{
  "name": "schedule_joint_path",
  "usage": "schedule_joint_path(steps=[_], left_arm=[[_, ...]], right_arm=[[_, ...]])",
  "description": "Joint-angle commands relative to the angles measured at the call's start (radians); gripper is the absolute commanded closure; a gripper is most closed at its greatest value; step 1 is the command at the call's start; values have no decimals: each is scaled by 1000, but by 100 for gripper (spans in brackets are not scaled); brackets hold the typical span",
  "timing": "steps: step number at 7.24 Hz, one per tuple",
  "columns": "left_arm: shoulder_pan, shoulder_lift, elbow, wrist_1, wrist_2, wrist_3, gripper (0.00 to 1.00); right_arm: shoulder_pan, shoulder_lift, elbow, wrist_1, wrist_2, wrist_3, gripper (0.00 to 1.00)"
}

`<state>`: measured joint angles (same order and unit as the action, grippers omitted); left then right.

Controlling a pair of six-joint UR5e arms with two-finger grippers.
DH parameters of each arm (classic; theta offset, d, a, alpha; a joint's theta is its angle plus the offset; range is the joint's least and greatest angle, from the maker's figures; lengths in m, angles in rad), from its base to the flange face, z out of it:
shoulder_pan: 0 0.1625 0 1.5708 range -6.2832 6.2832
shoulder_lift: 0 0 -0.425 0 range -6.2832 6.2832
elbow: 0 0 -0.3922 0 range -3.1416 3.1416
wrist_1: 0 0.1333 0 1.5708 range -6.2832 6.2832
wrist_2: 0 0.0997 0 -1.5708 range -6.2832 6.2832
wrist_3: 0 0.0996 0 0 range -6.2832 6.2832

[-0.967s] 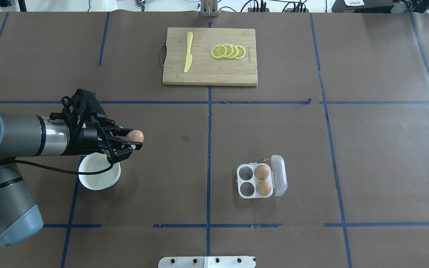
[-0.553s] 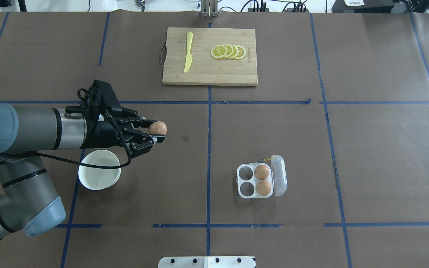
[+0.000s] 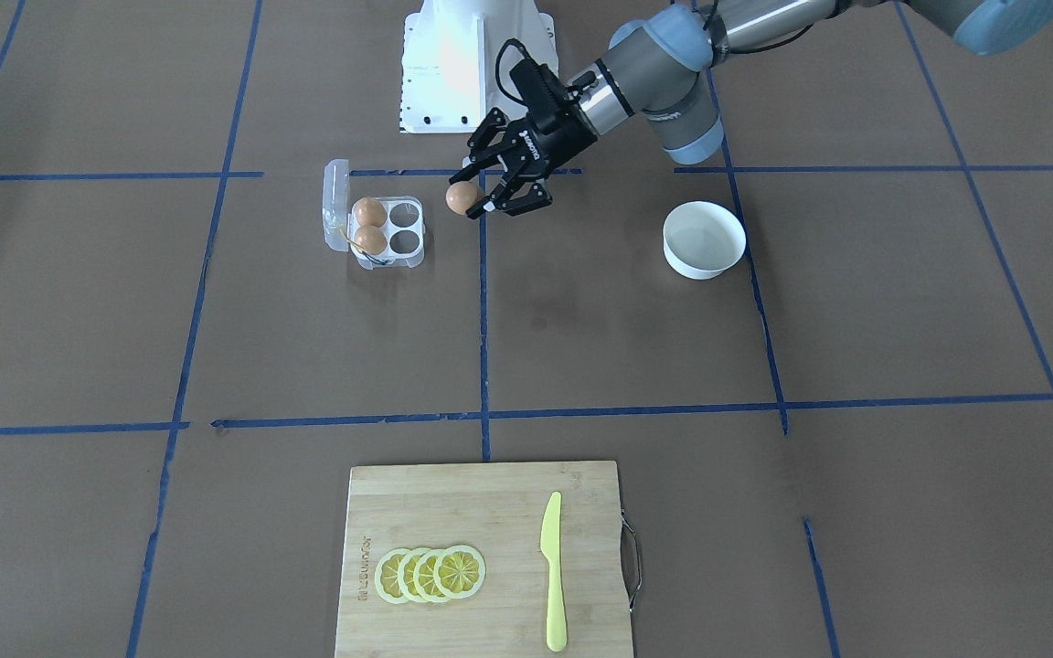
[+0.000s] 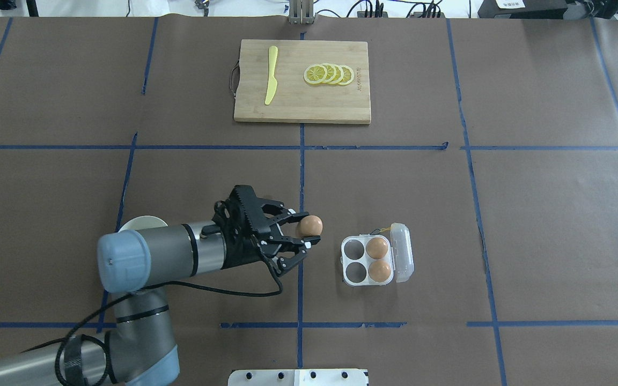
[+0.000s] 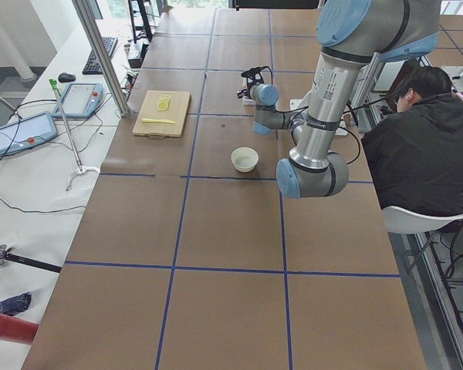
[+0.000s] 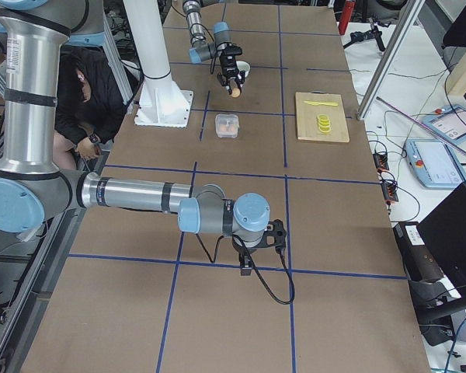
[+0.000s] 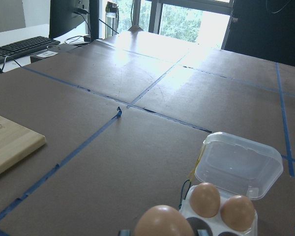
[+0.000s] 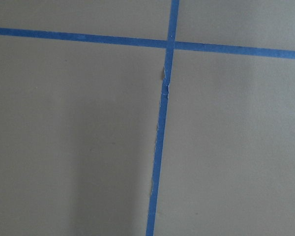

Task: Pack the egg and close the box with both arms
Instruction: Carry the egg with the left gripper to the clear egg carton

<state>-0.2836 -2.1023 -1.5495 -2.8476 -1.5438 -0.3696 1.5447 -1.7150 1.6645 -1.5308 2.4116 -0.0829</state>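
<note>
Now we are at the carry step: the left gripper [image 4: 304, 233] holds the egg [image 4: 310, 225] aloft just beside the box [image 4: 353, 272], on its empty-cup side. Its jaws stand partly closed, clamped on the egg's sides. Beyond, two cups are free, and the other eggs [image 4: 377, 247] fill the two cups next to the open lid [image 4: 403, 252]. Next, we judge, the egg must pass over a free cup and come down gently before release. Farthest off, the right gripper [image 6: 247, 268] hangs well apart from the box; its jaws are fully open.
</note>
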Motion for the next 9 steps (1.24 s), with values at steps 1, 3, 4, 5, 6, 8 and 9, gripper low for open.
schedule_joint_path(steps=[1, 3, 4, 5, 6, 8, 9], left_arm=[[104, -79, 87, -6, 102, 8, 97], [104, -100, 118, -6, 103, 9, 82], [104, -120, 124, -7, 103, 8, 79], [104, -142, 144, -6, 103, 8, 78], [104, -143, 146, -6, 103, 8, 76], [104, -143, 158, -6, 103, 8, 66], [104, -142, 167, -4, 103, 8, 43]], right_arm=[[0, -1, -3, 0, -2, 0, 0], [0, -1, -9, 0, 0, 0, 0], [0, -1, -9, 0, 0, 0, 0], [0, -1, -14, 0, 1, 0, 0], [0, -1, -14, 0, 1, 0, 0], [0, -3, -15, 0, 1, 0, 0], [0, -2, -17, 0, 0, 0, 0]])
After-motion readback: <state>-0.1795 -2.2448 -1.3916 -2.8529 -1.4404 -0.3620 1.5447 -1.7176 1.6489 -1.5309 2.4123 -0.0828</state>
